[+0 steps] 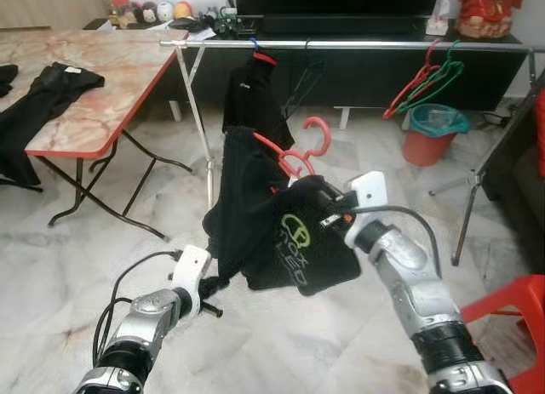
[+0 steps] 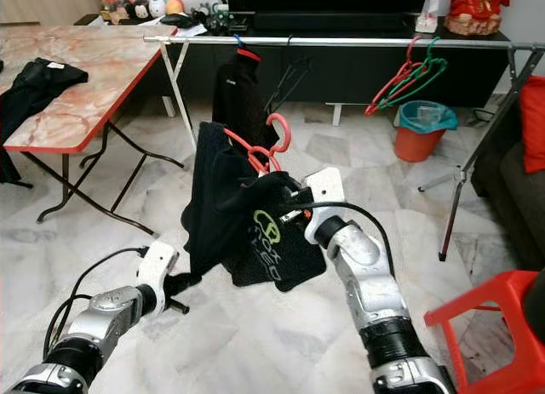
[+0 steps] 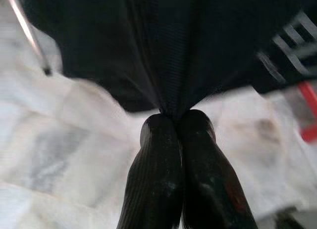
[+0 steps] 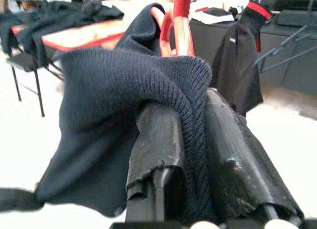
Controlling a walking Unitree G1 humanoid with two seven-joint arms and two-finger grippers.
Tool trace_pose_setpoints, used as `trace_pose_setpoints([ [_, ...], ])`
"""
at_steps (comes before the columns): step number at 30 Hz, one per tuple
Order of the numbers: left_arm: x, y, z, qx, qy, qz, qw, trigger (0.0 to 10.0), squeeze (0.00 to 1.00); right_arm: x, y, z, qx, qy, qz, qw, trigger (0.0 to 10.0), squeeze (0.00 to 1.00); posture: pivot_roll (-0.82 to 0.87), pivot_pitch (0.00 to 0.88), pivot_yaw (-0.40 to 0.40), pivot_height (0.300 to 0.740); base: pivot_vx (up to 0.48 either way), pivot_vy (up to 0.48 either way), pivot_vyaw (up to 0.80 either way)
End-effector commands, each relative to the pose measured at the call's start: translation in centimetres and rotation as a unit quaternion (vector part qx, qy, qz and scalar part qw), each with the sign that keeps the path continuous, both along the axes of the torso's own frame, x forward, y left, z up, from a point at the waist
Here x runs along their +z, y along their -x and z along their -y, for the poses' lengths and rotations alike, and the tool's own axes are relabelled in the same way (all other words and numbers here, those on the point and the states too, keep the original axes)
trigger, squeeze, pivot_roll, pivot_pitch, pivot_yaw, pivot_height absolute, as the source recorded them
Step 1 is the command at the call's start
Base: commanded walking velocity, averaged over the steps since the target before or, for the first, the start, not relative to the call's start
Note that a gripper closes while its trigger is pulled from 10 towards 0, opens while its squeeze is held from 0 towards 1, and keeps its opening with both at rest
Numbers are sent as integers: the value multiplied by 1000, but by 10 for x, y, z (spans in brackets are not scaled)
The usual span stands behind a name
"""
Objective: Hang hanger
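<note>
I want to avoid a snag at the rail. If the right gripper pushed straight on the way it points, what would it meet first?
Probably the black shirt already hanging on the rail. The right gripper, shut on the black garment with its red hanger, points that way; depth is unclear.

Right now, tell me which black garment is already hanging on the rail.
The black shirt with the red collar, hung from the rail; the other is held low.

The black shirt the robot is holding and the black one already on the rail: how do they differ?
The held black shirt is bunched and slanted, pinched by the left gripper at its lower edge and the right gripper near the collar; the hung black garment drapes straight from the rail. The held shirt's red hanger hooks nothing; the hung one's hanger is on the rail. The held shirt shows a green logo; the hung one shows none. Both are black.
</note>
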State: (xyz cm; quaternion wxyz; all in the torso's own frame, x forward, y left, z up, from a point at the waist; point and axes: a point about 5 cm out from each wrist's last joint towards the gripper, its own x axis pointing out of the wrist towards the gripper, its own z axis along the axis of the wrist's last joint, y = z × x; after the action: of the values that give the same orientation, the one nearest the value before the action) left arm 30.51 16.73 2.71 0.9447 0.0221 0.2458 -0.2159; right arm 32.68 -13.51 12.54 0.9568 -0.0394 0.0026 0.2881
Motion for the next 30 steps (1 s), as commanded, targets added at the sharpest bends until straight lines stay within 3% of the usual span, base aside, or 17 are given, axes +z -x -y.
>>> trace_pose_setpoints([
  [1,11,-6,-3,17,0,36,999,10000,0,4,2,-2,13,25,22,999,10000,0,-15,0,32,740,0,0,0],
  [6,24,-12,-5,23,-8,74,997,10000,0,-10,6,5,10,85,1,996,10000,0,-11,0,47,740,0,0,0],
  [7,27,-13,-6,16,-15,83,996,10000,1000,-14,6,8,-2,94,-8,996,10000,0,-11,0,50,740,0,0,0],
  [12,28,-13,-8,11,-20,86,996,10000,1000,-17,5,9,-10,95,-13,995,10000,0,-7,0,53,740,0,0,0],
  [16,30,-10,-12,-32,-58,95,993,10000,1000,-16,5,11,-19,89,-8,996,10000,0,-7,0,58,740,0,0,0],
  [20,38,-4,-18,-122,-131,115,977,10000,1000,-17,3,14,-26,100,-8,995,10000,0,-2,0,57,740,0,0,0],
  [23,42,-6,-23,-120,-136,123,976,10000,1000,-16,3,14,-15,102,-6,995,10000,0,-2,0,57,740,0,0,0],
  [25,62,-15,-33,-99,-141,159,972,10000,1000,-17,6,15,52,132,-14,990,10000,0,1,0,50,740,0,0,0],
  [30,84,-19,-30,-117,-136,205,962,10000,1000,-21,14,18,148,176,-33,973,10000,0,2,0,40,740,0,0,0],
])
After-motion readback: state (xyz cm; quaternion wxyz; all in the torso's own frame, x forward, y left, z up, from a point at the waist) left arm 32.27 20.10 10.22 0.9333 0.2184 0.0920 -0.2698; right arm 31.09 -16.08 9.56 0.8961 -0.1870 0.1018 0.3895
